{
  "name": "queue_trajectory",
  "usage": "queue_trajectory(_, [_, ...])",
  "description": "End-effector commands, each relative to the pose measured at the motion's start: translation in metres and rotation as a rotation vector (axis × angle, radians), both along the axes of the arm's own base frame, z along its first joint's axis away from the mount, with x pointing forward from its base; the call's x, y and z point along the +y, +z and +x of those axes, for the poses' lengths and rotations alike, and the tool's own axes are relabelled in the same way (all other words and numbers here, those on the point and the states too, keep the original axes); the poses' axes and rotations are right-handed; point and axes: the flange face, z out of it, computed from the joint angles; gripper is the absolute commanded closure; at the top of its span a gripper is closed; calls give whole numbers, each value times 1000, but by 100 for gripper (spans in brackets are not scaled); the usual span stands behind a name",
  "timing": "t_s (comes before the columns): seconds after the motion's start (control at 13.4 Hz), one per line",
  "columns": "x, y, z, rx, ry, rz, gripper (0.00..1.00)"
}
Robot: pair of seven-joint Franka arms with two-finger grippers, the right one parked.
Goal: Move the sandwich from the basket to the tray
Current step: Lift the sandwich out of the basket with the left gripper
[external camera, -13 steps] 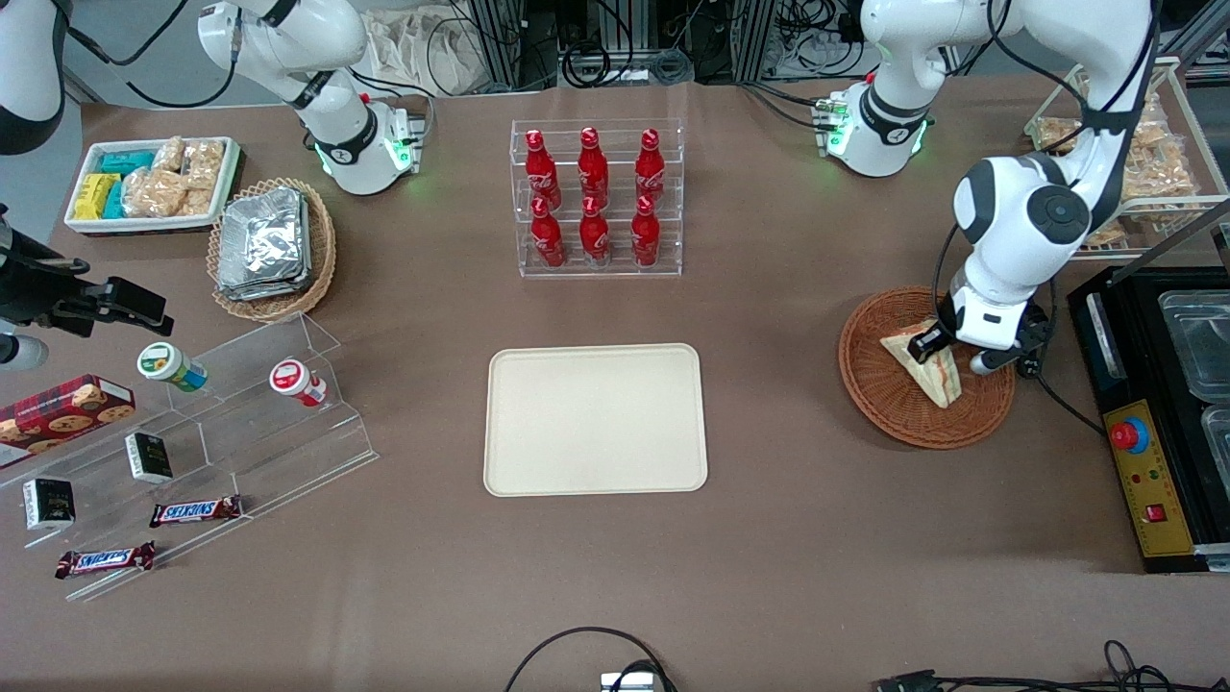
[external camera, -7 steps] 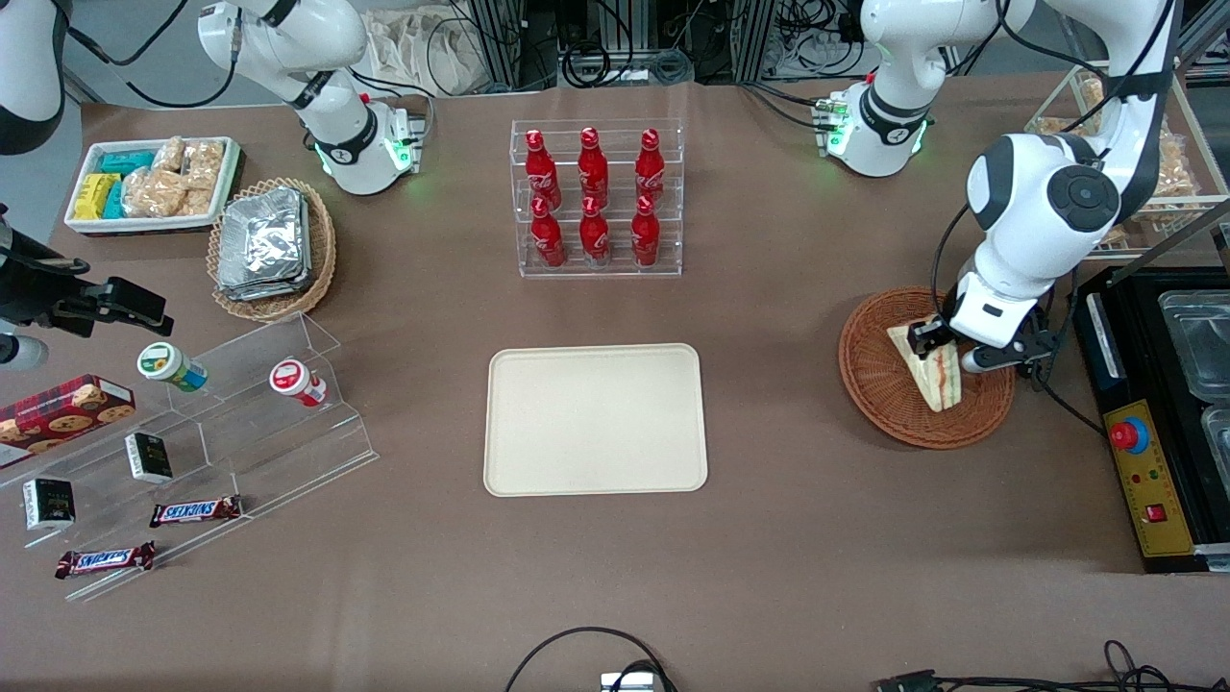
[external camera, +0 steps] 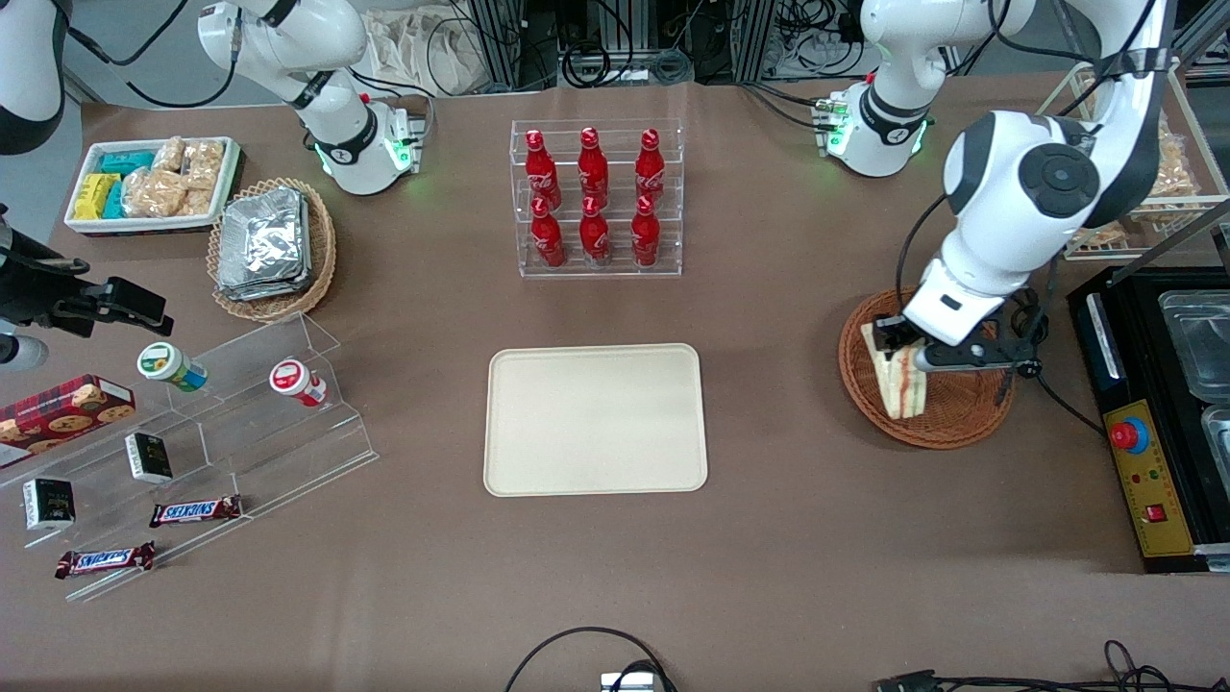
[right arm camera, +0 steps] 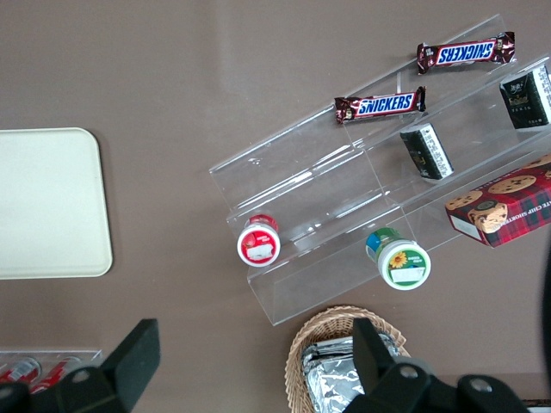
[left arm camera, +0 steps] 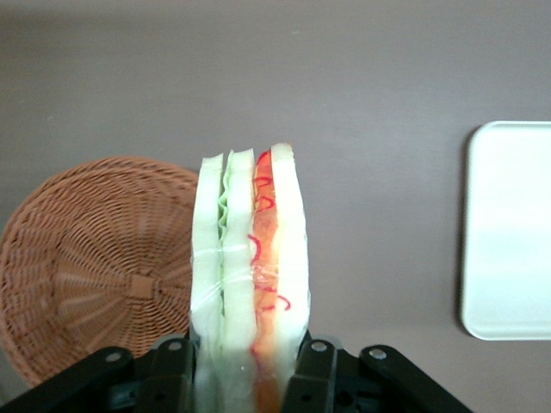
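Above brown matte tabletop (external camera: 769, 538), clear-wrapped triangular white-bread sandwich (left arm camera: 250, 284) is clamped between gripper (left arm camera: 250, 366) jaws; round woven reddish-brown wicker basket (left arm camera: 86, 267) beneath, flat cream rectangular tray (left arm camera: 508, 232) apart.

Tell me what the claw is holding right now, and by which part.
The claw is shut on the sandwich, pinching its two bread faces at one end. The striped cut edge faces the wrist camera, and the sandwich hangs above the basket.
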Motion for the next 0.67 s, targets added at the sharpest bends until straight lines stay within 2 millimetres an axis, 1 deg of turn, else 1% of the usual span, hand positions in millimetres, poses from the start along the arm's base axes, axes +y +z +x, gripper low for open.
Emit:
queue_trajectory(0.0, [-27, 11, 10, 8, -90, 16, 63])
queue_trajectory(0.15, [-47, 15, 6, 0, -140, 43, 63])
queue_trajectory(0.37, [-75, 21, 5, -3, -182, 33, 63])
queue_trajectory(0.6, [-102, 22, 11, -5, -158, 1, 65])
